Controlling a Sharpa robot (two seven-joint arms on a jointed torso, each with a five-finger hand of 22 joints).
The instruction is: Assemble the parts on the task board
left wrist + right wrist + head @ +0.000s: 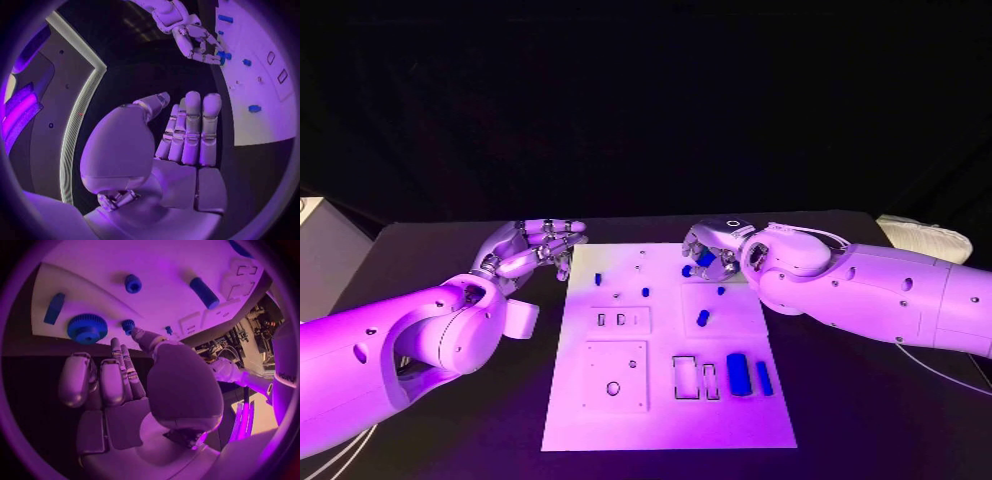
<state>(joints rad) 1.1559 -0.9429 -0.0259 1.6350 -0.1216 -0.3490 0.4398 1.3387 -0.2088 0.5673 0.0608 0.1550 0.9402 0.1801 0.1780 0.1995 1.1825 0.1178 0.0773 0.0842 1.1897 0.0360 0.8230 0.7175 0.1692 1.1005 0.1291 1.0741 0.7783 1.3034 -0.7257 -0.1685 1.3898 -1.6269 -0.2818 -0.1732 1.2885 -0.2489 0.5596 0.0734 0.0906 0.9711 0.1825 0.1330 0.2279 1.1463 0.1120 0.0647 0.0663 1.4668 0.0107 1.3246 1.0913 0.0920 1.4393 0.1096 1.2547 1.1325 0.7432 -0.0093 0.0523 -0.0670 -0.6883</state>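
Closest to the right hand (714,252), whose fingers are partly curled with nothing in them, a blue gear-like part (87,328) sits at the task board's (668,425) edge, just beyond the fingertips. It should, I judge, close evenly around that toothed rim before lifting. Farther off, across the board, the left hand (531,250) hovers beside it, fingers loosely spread, empty.

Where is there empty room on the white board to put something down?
The white task board has a bare strip along its near edge, below the rectangular slots. The far end is crowded: small blue parts lie there, between the left hand and right hand.
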